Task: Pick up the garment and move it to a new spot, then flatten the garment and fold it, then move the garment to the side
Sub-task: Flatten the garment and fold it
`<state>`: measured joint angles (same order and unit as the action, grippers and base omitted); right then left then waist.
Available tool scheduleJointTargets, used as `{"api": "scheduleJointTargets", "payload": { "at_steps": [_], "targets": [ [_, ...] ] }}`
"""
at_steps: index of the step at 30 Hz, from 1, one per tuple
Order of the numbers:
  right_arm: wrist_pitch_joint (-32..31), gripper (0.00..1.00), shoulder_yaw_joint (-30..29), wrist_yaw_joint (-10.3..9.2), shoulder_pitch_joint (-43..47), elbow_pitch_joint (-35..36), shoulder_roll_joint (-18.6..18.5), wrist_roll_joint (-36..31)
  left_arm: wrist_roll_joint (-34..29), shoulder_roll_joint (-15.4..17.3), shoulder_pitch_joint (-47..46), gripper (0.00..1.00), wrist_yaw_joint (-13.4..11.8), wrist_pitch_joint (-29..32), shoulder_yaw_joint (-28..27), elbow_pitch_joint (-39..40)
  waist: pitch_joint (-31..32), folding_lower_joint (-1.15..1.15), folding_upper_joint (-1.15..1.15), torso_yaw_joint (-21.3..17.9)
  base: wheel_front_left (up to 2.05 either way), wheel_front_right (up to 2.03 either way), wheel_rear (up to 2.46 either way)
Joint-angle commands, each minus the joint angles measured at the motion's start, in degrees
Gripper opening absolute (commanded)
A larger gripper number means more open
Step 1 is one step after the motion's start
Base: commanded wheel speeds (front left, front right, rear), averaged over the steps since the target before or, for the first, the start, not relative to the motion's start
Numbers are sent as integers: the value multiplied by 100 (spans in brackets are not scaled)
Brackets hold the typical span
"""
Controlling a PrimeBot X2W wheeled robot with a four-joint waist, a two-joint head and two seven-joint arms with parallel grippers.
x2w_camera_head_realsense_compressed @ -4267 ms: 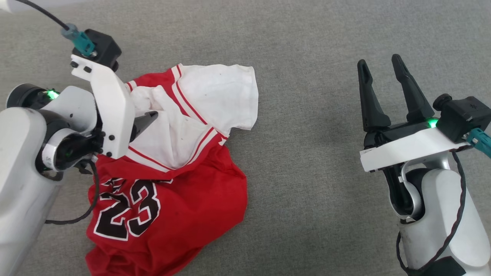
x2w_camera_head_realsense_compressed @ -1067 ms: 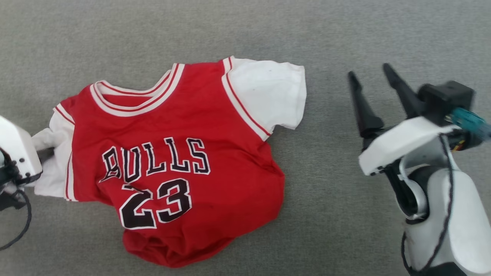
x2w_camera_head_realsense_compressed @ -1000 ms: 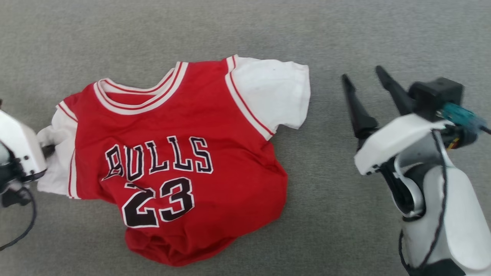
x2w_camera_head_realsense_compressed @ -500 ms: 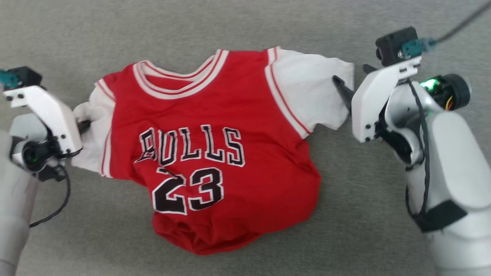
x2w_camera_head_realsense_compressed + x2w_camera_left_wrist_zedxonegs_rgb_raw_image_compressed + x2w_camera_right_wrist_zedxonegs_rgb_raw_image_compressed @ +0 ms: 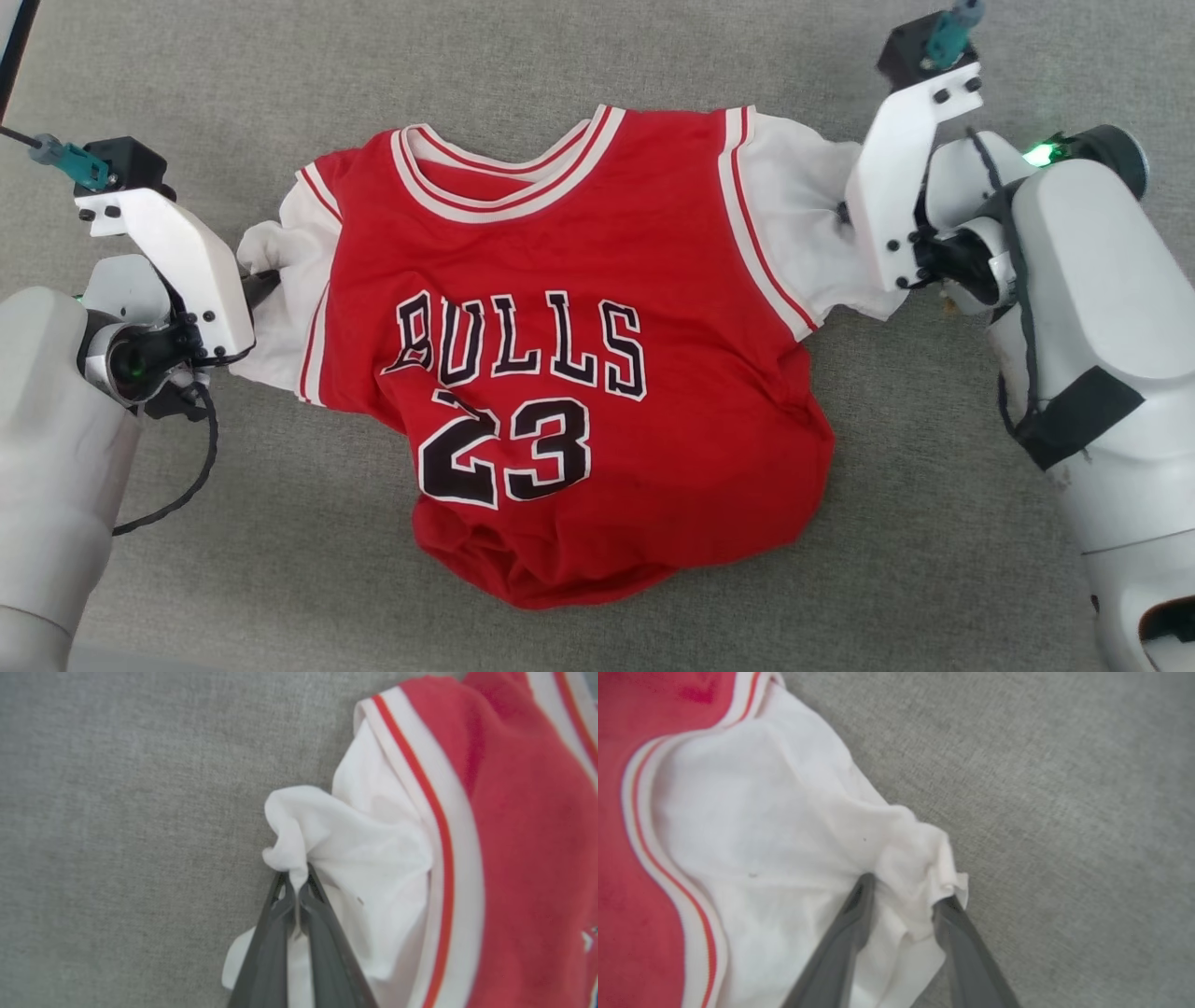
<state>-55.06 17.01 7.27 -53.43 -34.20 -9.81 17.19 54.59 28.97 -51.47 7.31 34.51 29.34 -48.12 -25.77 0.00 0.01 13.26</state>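
Now the red jersey (image 5: 597,373) is lying print-up on the grey surface (image 5: 597,56). Your left gripper (image 5: 297,879) is clamping its jaws on one white sleeve (image 5: 373,849); your right gripper (image 5: 904,889) is holding its jaws apart around the other. Close fully before pulling both outward evenly.

Open grey surface (image 5: 597,47) all round the garment (image 5: 597,280), seemingly the lone low obstacle.

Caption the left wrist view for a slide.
Left gripper pinching a bunched white sleeve of the garment on grey cloth.
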Motion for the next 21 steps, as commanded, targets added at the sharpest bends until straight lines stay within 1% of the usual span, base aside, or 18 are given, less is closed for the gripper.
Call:
{"api": "scheduleJointTargets", "payload": {
  "at_steps": [1, 2, 5, 8, 14, 19, 21],
  "targets": [
    [-251, 0, 181, 36, 519, -415, -6, 88, 86, -15, 7, 0, 16, -11, 67, -53, 13, 0, -1, -8, 0, 0, 0],
    [-188, 0, 144, 34, 361, -273, -87, 317, 103, 114, -71, 0, 16, -35, 100, -64, 88, 0, -1, -55, 0, 0, 0],
    [-152, 0, 159, 34, 271, 4, -162, 608, 163, 245, -188, 0, 16, -74, 104, 25, 203, 0, -1, -119, 0, 0, 0],
    [-83, 0, 149, 22, 161, 354, -322, 854, 165, 417, -273, 0, 16, -92, 143, 198, 345, 0, -1, -196, 0, 0, 0],
    [84, 0, 200, 22, 215, 1066, -707, 1128, 53, 770, -521, 0, 12, -31, 162, 676, 699, 0, -1, -351, 0, 0, 0],
    [215, 0, 46, 22, 230, 1624, -898, 1370, -28, 1005, -696, 0, -186, 131, 125, 1220, 1036, 0, -1, -485, 0, 0, 0],
    [270, 0, -14, 23, 196, 1845, -967, 1444, -42, 1092, -760, 0, -304, 214, 114, 1504, 1167, 0, -1, -530, 0, 0, 0]
  ]
}}
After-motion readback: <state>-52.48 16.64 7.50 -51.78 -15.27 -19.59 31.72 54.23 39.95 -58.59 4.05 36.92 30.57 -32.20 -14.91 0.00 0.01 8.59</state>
